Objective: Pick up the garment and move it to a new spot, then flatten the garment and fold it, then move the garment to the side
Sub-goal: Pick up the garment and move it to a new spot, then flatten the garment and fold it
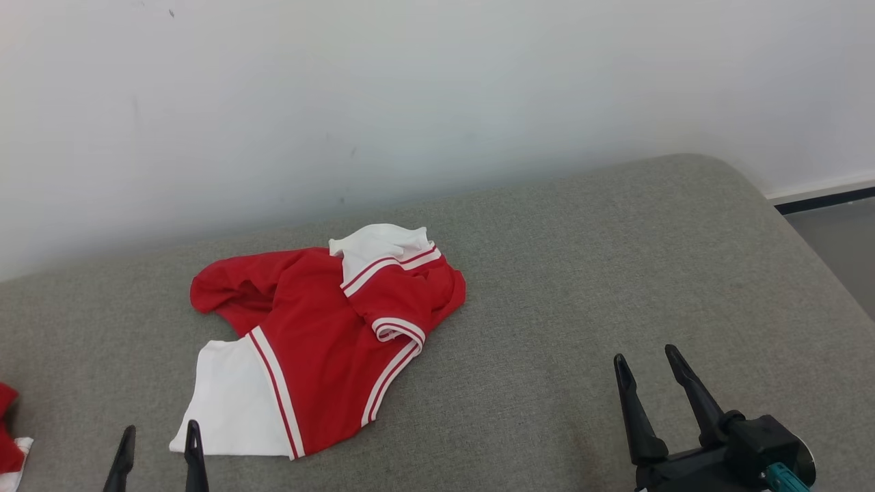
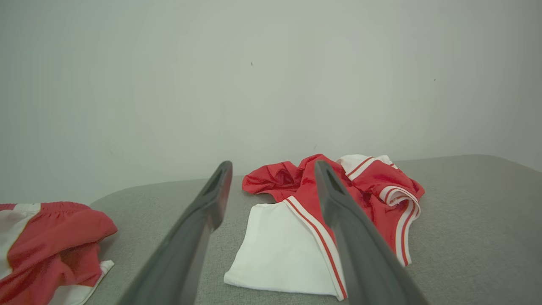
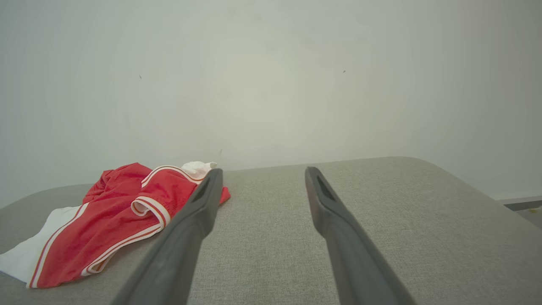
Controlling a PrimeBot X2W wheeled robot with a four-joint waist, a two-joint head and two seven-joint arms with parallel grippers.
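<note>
A red and white garment [image 1: 321,342] with striped trim lies crumpled on the grey padded surface [image 1: 581,273], left of centre. In the left wrist view the garment [image 2: 296,228] spreads just beyond my left gripper [image 2: 273,167], whose fingers are spread apart with nothing between them. That left gripper [image 1: 160,434] shows at the bottom of the head view, near the garment's white lower corner. At the lower right my right gripper [image 1: 646,355] stands open and empty, well clear of the cloth. In the right wrist view the garment [image 3: 118,216] lies left of the right gripper [image 3: 262,171].
A second red and white piece of clothing [image 2: 46,245] sits at the surface's left edge, also at the head view's left border [image 1: 10,430]. A pale wall [image 1: 410,89] runs behind the surface. The surface's rounded right corner drops to a floor [image 1: 841,239].
</note>
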